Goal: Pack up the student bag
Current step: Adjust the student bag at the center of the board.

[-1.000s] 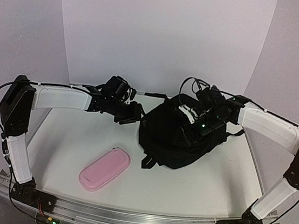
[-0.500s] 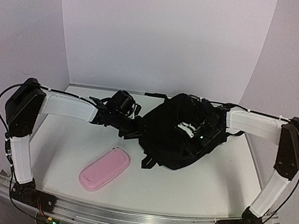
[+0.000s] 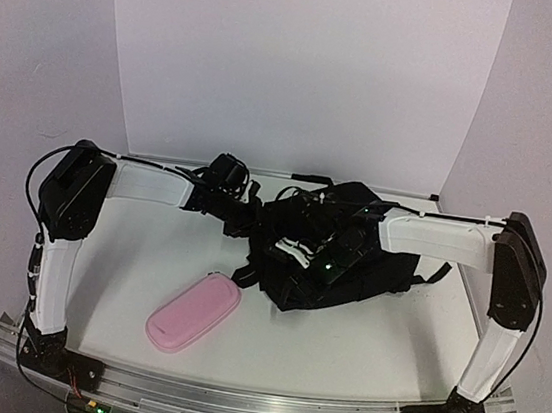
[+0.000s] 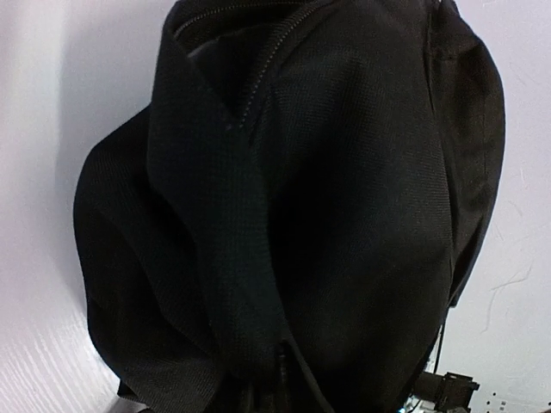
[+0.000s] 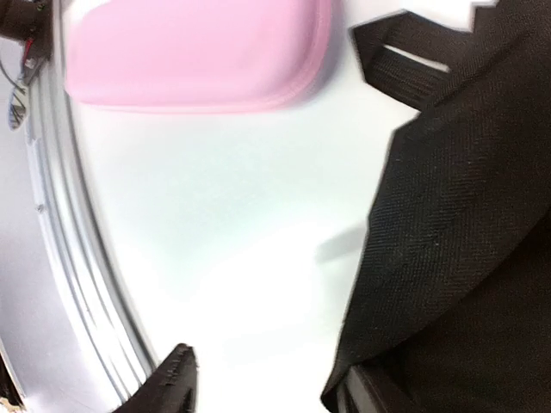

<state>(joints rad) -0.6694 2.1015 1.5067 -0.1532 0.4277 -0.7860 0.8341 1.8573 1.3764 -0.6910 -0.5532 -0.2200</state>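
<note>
The student bag [image 3: 374, 269], a soft black backpack, lies at the table's middle right. My left gripper [image 3: 246, 225] is at its left edge. In the left wrist view the bag [image 4: 344, 172] fills the frame, its zip [image 4: 274, 60] partly open at the top. A fold of fabric bunches where my hidden jaws are, so they look shut on it. My right gripper [image 3: 302, 253] is low over the bag's front left. It is open [image 5: 267, 383], with one finger under the bag's fabric edge [image 5: 473, 215]. The pink pencil case [image 3: 193, 312] lies front left and also shows in the right wrist view [image 5: 194, 52].
A black strap [image 5: 405, 52] trails from the bag toward the pencil case. The metal rail [image 3: 252, 405] runs along the table's near edge. White walls close the back and both sides.
The right gripper has moved left and lower, across the bag toward its front left. The bag has changed shape. The pencil case has not moved.
</note>
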